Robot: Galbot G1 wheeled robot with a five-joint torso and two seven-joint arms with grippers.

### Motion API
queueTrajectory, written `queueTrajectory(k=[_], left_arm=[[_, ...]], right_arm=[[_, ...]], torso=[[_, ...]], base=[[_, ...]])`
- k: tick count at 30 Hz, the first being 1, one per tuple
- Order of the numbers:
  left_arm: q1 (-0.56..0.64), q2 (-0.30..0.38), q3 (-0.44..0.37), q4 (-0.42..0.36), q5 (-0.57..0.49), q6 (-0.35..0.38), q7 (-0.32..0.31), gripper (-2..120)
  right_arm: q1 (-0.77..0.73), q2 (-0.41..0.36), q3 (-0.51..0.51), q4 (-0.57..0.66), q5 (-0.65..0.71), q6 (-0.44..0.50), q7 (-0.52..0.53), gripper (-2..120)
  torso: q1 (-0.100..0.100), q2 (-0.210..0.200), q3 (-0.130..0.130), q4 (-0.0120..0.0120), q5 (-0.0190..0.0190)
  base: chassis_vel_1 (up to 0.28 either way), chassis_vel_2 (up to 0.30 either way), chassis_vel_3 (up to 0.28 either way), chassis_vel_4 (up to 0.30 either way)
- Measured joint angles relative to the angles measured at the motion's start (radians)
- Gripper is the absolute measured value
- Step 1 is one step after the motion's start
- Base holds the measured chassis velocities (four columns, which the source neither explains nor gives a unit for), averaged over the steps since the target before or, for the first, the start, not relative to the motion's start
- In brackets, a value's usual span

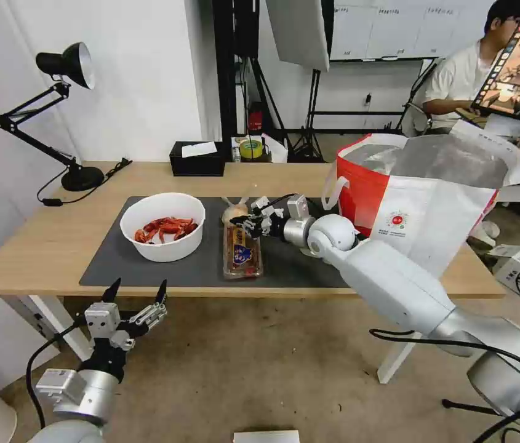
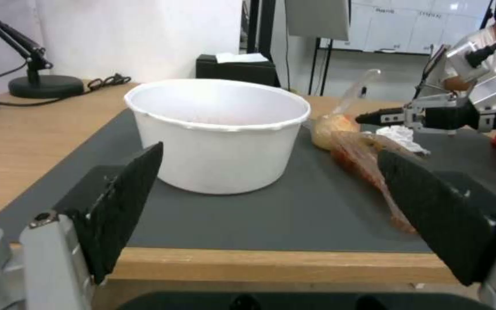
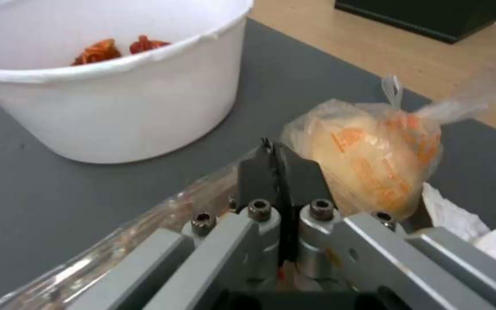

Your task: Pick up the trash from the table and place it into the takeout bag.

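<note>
Across the long wooden desk (image 1: 50,240) in the head view, you see your right gripper (image 1: 242,221) stretched over the dark grey mat (image 1: 149,271), its tip above the far end of the clear plastic tray (image 1: 242,252) and just beside the small knotted bag (image 1: 234,212). The white bowl (image 1: 162,226) of red crayfish shells stands on the mat to the left of the tray. The takeout bag (image 1: 423,209) stands open at the desk's right end, foil lining showing. Your left gripper (image 1: 135,292) hangs below the desk's front edge, fingers spread wide and empty. A black tissue box (image 1: 197,159) sits at the back edge, a desk lamp (image 1: 66,67) at the far left.

From the left wrist, you look between two wide-apart black fingers (image 2: 127,202) at the bowl (image 2: 219,133), with the knotted bag (image 2: 331,129), the tray (image 2: 374,172) and a crumpled tissue (image 2: 400,137) beyond, and the right gripper (image 2: 368,117) poised above them.

From the right wrist, your fingers (image 3: 297,181) are pressed together with nothing visibly between them, right against the knotted bag (image 3: 374,150), the tray (image 3: 144,232) beneath, the bowl (image 3: 110,94) near and the tissue (image 3: 466,219) beside.
</note>
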Motion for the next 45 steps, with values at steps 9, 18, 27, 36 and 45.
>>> queueTrajectory(k=[9, 18, 27, 36, 45], left_arm=[[0.000, -0.007, 0.004, -0.001, 0.004, -0.001, 0.001, 100], [-0.002, -0.007, 0.006, 0.001, 0.005, -0.003, 0.002, 100], [-0.003, -0.003, 0.009, 0.001, 0.005, -0.004, 0.002, 100], [-0.006, 0.005, 0.012, 0.003, 0.005, -0.004, 0.002, 100], [-0.027, 0.050, 0.021, 0.008, -0.037, 0.000, 0.002, 100]], right_arm=[[0.006, 0.016, -0.005, -0.034, 0.006, -0.019, -0.005, 0], [0.003, 0.018, -0.013, -0.046, 0.010, -0.035, -0.011, 0], [0.001, 0.016, -0.017, -0.047, 0.015, -0.041, -0.011, 0], [0.005, 0.011, -0.023, -0.039, 0.032, -0.044, -0.009, 0], [0.011, -0.003, -0.022, -0.012, 0.042, -0.046, -0.006, 0]], torso=[[0.000, 0.000, 0.000, 0.0000, 0.0000], [0.000, 0.000, 0.000, 0.0000, 0.0001], [0.000, 0.000, 0.000, -0.0001, 0.0001], [0.000, 0.000, 0.000, 0.0000, 0.0001], [0.000, 0.000, 0.000, 0.0000, 0.0000]], base=[[0.000, 0.000, 0.000, 0.000], [0.000, 0.000, 0.000, 0.000], [0.000, 0.000, 0.000, 0.000], [0.000, 0.000, 0.000, 0.000], [0.000, 0.000, 0.000, 0.000]])
